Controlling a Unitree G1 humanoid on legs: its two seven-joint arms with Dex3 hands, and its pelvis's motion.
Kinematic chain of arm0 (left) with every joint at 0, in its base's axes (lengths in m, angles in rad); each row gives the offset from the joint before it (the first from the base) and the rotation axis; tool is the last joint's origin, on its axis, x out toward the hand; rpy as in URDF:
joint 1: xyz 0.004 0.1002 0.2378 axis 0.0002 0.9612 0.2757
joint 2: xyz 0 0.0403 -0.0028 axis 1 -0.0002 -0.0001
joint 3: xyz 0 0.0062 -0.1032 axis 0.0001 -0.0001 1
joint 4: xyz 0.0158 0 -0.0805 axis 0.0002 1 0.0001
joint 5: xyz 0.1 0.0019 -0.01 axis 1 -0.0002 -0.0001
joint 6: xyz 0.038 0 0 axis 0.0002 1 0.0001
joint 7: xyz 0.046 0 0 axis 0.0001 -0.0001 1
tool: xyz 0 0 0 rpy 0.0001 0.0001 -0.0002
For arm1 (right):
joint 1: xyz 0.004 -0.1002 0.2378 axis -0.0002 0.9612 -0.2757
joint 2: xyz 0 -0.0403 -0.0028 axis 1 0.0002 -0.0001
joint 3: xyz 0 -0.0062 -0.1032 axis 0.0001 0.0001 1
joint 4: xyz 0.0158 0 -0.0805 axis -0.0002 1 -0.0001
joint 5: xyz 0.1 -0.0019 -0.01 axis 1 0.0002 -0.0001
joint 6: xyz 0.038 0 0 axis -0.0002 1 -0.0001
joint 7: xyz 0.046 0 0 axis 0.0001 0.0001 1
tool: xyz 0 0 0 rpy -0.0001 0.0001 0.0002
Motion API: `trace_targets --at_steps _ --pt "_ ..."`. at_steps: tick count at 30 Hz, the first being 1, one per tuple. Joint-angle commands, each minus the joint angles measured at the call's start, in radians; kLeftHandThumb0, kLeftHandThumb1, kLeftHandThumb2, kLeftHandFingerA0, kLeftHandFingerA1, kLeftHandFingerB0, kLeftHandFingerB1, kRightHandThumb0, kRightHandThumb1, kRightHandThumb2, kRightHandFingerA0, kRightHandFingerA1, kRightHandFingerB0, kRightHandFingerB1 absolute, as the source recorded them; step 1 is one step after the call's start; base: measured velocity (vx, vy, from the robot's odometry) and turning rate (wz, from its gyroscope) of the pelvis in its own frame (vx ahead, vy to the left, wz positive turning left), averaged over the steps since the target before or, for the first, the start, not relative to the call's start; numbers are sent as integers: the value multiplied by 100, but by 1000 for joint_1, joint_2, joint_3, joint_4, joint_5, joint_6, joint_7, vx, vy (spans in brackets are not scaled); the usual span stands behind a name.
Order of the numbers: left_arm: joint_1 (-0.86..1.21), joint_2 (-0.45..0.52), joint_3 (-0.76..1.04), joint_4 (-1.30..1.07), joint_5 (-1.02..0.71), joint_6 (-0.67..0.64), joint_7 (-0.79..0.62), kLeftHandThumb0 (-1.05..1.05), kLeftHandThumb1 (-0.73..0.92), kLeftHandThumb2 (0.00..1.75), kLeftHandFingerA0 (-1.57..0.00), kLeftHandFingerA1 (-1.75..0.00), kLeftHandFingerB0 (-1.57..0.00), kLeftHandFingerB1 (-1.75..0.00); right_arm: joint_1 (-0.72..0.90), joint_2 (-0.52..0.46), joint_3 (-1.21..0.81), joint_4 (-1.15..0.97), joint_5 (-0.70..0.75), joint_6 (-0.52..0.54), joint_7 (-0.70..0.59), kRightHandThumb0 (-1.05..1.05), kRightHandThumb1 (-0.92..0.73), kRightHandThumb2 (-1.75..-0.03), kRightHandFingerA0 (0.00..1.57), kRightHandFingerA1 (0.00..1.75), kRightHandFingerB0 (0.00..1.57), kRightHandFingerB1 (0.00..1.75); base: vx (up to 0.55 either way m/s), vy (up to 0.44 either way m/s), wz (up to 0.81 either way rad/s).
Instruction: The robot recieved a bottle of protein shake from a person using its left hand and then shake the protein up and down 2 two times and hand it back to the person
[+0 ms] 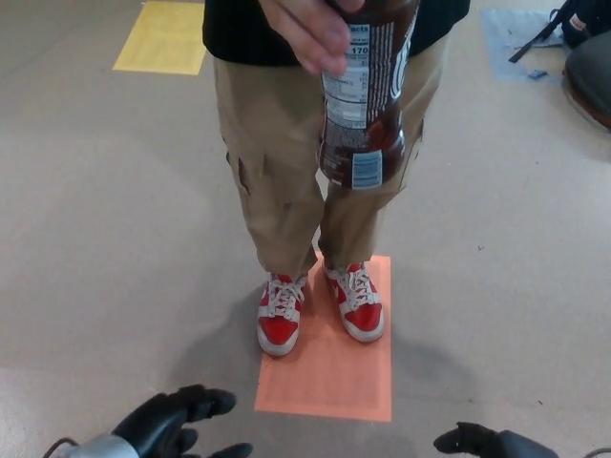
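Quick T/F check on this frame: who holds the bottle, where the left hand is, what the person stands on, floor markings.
1. The robot's left hand grips the protein shake bottle. False: the person's hand holds it; the left hand is low at the picture's bottom edge, well apart from it.
2. The left hand's fingers are spread, holding nothing. True.
3. The person's red and white sneakers stand partly on an orange floor mat. True.
4. A yellow floor marking lies at the upper left. True.
5. The bottle is lying on the floor. False: it is held upright in the air before the person's legs.
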State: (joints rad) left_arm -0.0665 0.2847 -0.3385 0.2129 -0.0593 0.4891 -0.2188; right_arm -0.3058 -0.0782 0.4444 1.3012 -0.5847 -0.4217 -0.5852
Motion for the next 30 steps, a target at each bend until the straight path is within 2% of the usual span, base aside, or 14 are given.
trace_targets --at_steps 1,5,6,12,18,19,20,30 --pt "-54 62 -57 398 302 -589 378 -51 46 72 -32 -46 -11 -37 -103 -36 -45 3 33 13 13 -51 -80 -66 80 60 69 41 0 0 0" --pt "-123 47 -41 509 290 -667 410 -44 44 67 -33 -44 -8 -34 -148 -42 -62 3 44 16 18 -51 -79 -66 82 63 70 42 0 0 0" --pt "-145 45 -42 550 292 -697 427 -36 52 56 -39 -39 -10 -26 -162 -44 -64 3 44 17 19 -52 -80 -64 82 63 69 43 0 0 0" --pt "-231 37 -56 680 307 -770 489 -34 50 59 -33 -40 -6 -19 -213 -54 -75 5 42 31 20 -51 -78 -67 80 58 69 42 0 0 0" --pt "-276 26 -45 747 284 -810 476 -36 51 60 -32 -39 -6 -19 -240 -51 -83 7 39 61 10 -49 -75 -69 81 56 70 43 0 0 0" --pt "-287 29 -52 755 293 -808 485 -38 52 59 -33 -38 -7 -19 -247 -50 -83 8 38 61 6 -48 -74 -70 82 58 70 44 0 0 0" --pt "-298 33 -58 767 300 -808 493 -45 45 68 -29 -44 -7 -24 -255 -46 -83 9 36 68 2 -48 -74 -69 84 59 70 44 0 0 0" --pt "-358 34 -99 847 348 -864 550 -48 46 71 -29 -45 -6 -27 -287 -46 -96 10 32 87 -11 -46 -74 -71 86 61 70 46 0 0 0"
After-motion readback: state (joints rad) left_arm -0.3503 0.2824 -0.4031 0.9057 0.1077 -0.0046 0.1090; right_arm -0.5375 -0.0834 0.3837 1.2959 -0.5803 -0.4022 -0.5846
